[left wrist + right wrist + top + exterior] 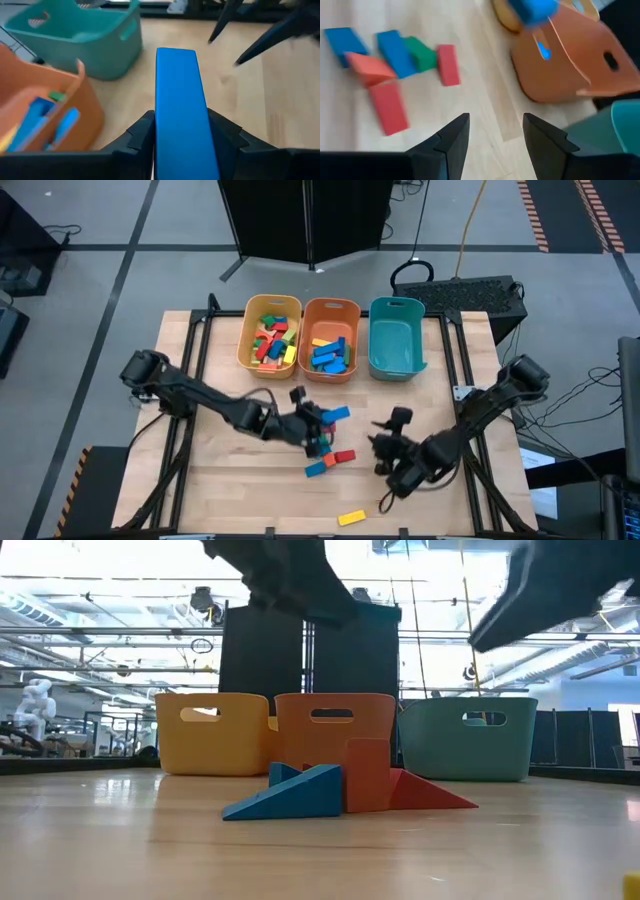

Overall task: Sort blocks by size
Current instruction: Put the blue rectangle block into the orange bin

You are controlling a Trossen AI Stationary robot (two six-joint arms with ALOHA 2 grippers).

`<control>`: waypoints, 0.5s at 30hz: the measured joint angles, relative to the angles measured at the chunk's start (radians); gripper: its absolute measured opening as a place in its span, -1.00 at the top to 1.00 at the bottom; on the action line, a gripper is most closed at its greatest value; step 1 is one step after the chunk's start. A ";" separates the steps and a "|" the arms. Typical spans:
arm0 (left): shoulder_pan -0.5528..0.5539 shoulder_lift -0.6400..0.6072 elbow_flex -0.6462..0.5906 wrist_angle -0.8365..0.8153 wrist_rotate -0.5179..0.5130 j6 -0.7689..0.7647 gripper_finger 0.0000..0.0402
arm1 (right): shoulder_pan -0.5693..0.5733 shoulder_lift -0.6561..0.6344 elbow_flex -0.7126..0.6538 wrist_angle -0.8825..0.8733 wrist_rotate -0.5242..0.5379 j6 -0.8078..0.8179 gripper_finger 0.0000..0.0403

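My left gripper is shut on a blue bar block over the middle of the table, in front of the orange bin. My right gripper stands open to its right with nothing between its fingers, above bare table. Loose blocks lie flat in a cluster below the left gripper: two blue ones, two red ones, an orange one and a green one. A yellow block lies alone near the front edge. The yellow bin and the orange bin hold sorted blocks. My left gripper pinches the blue bar by its two long sides between its two fingers, at the bar's near end. The fingers lie along the bar, which sticks out ahead of them toward the table's right. They come from the table's left, slanting down. The bar is lifted clear of the table.
Three bins stand in a row at the far edge; the teal one is at the right. The block cluster lies between the two grippers and the front. Bare wood shows to the left and right of it.
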 joint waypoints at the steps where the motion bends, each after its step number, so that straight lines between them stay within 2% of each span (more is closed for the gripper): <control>1: 0.019 -0.017 0.000 -0.005 0.012 0.021 0.35 | -0.011 -0.031 -0.049 0.042 0.000 0.006 0.14; 5: 0.103 -0.060 0.000 -0.013 0.031 0.096 0.35 | -0.051 -0.167 -0.266 0.323 -0.010 -0.017 0.14; 11: 0.253 -0.070 0.000 -0.016 0.159 0.150 0.35 | -0.134 -0.294 -0.533 0.854 -0.161 -0.214 0.14; 15: 0.359 -0.070 0.000 -0.018 0.229 0.162 0.35 | -0.197 -0.304 -0.615 0.980 -0.210 -0.261 0.14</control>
